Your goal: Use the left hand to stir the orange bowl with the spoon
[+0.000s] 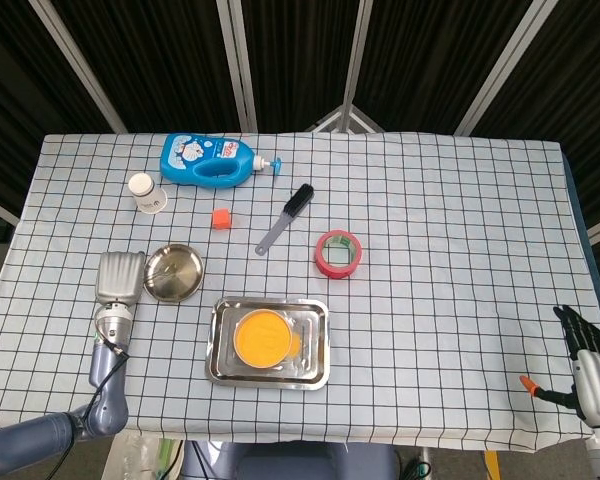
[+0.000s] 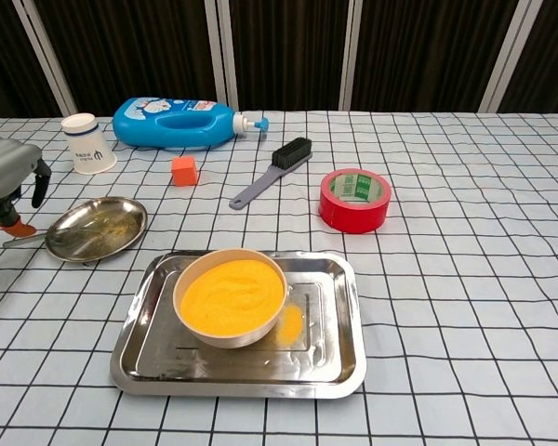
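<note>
The orange bowl (image 2: 231,297) is round, pale-walled and filled nearly to the rim with bright orange powder; it stands upright in the left half of a shallow steel tray (image 2: 335,358). The spoon (image 2: 23,238), slim and metal, lies low at the counter's left edge, its front end meeting a small steel dish (image 2: 98,229).

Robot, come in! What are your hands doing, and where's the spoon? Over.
Left hand holds spoon beside small metal dish. Right hand open, off table edge. Orange bowl in tray, nothing in the way.
</note>
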`<state>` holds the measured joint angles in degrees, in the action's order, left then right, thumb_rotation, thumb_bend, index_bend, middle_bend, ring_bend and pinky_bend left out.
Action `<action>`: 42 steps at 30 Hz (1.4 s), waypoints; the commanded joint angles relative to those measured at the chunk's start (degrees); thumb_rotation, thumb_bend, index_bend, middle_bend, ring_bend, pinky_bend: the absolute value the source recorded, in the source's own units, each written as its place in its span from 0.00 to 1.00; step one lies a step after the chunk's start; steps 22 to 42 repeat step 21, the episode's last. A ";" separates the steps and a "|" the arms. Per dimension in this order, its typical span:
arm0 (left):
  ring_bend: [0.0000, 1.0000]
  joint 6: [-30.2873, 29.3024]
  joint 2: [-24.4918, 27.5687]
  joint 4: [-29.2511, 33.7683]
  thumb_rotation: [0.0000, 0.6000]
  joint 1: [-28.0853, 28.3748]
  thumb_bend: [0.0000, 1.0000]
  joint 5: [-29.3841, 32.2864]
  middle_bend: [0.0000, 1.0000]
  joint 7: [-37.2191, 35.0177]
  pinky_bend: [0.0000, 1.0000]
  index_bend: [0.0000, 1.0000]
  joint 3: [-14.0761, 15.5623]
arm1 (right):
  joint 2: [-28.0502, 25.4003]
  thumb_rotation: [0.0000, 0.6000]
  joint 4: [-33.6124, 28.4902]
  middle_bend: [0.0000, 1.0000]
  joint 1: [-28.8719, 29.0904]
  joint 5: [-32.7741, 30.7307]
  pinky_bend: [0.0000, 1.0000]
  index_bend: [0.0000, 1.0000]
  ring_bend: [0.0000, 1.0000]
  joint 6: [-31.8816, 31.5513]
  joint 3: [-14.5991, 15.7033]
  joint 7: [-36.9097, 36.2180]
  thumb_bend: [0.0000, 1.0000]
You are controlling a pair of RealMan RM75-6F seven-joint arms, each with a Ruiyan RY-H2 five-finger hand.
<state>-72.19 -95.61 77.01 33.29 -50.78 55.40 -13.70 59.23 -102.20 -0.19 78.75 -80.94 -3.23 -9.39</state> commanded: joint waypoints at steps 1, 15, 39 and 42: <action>0.95 -1.22 1.63 2.19 1.00 -0.69 0.28 -1.40 0.99 -2.72 0.99 0.50 -0.22 | -0.01 1.00 0.05 0.00 0.00 0.00 0.00 0.00 0.00 0.00 -0.01 -0.07 0.20; 0.12 -13.88 20.58 22.65 1.00 -16.16 0.14 -20.80 0.10 -25.36 0.26 0.02 12.39 | -0.42 1.00 0.17 0.00 0.08 0.22 0.00 0.00 0.00 0.67 0.45 0.10 0.20; 0.01 -17.25 28.40 28.14 1.00 -21.61 0.12 -25.97 0.00 -33.00 0.08 0.00 16.90 | 0.32 1.00 1.48 0.00 -0.12 2.59 0.00 0.00 0.00 -1.64 0.36 1.70 0.20; 0.01 -17.25 28.40 28.14 1.00 -21.61 0.12 -25.97 0.00 -33.00 0.08 0.00 16.90 | 0.32 1.00 1.48 0.00 -0.12 2.59 0.00 0.00 0.00 -1.64 0.36 1.70 0.20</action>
